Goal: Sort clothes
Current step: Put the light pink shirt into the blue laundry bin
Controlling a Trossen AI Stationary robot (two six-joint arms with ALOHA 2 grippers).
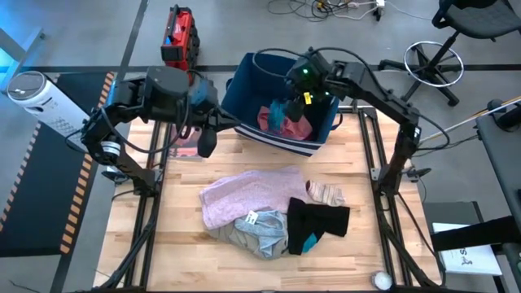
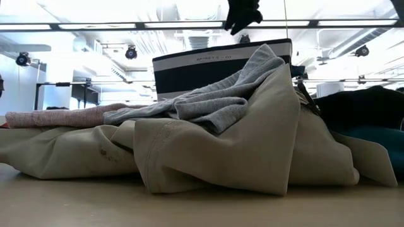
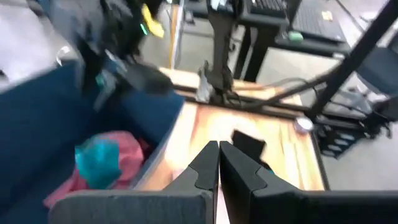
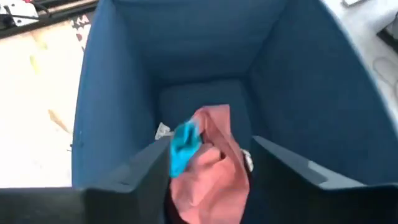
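Sorting seems to be in the middle: the right gripper [image 1: 286, 91] hangs over the navy bin [image 1: 244, 94] at the far edge of the bench, and its fingers stand spread with nothing between them. I judge it is placed there because this is where a garment is let go, so that it falls inside and not on the rim. In the right wrist view a teal piece [image 4: 184, 144] lies on a pinkish-red garment [image 4: 208, 177] on the bottom of the bin; whether the teal piece is resting or is falling, I cannot tell. Only small whitish bits are visible beside them.

Left gripper [image 1: 207, 140] waits near the far left part of the bench, just beside the bin, with its fingers pressed together and empty.

Remaining clothes lie in one heap near the middle of the bench: a pale pink garment [image 1: 244, 194], a grey-beige one [image 1: 256, 232] toward the near edge, a black garment [image 1: 321, 218] with some teal under it on the right side, and a small striped sock [image 1: 327, 194] touching the black one. These still need to be sorted, I think
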